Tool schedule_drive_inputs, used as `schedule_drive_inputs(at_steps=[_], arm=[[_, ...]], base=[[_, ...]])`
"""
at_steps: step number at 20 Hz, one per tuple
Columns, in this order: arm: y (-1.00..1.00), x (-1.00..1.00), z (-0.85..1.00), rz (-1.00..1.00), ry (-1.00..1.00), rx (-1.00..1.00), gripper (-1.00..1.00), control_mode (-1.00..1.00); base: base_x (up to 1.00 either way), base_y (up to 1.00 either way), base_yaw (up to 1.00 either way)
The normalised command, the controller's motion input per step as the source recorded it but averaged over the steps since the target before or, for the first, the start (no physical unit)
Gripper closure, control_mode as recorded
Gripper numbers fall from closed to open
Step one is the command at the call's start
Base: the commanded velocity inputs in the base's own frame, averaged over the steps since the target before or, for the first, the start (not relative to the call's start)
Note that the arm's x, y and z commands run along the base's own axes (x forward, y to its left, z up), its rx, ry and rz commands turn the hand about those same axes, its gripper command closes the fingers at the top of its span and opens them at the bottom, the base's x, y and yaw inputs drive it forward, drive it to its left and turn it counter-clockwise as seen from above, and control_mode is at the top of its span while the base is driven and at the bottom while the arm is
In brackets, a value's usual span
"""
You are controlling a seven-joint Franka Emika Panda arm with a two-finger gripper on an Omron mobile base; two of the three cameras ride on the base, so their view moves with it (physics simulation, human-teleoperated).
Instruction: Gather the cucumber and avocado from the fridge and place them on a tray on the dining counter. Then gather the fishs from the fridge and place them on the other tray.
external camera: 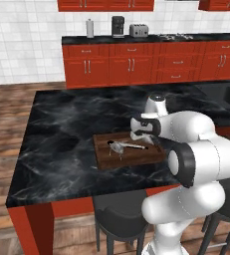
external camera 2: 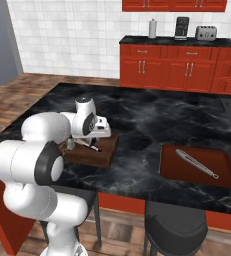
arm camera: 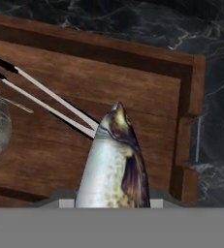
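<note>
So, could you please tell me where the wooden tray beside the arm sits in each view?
Left base view: wooden tray right of centre on the black counter, beside the arm.
Right base view: tray left of centre, partly behind the arm.
Hand view: tray across the upper part, behind the fish.
Shared landmark: tongs lying on it.

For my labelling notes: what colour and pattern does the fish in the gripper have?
The fish is silvery-white with brown speckles and a dark brown back; hand view shows it best.

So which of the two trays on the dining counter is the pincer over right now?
The wooden tray near the counter's left end, the one with raised walls. The pincer, shut on a fish, hangs over it. The flatter reddish tray lies apart to the right.
</note>
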Motion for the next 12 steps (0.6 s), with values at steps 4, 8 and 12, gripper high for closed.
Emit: schedule_drive_inputs(at_steps=[4,8,12], arm=[[0.0,0.16,-0.29,0.0,-0.09,0.0,1.0,-1.0],[0.0,0.2,-0.3,0.0,-0.06,0.0,1.0,-1.0],[0.0,0.2,-0.23,0.0,-0.03,0.0,1.0,-1.0]], base=[[0.0,0.0,0.0],[0.0,0.0,0.0],[0.0,0.0,0.0]])
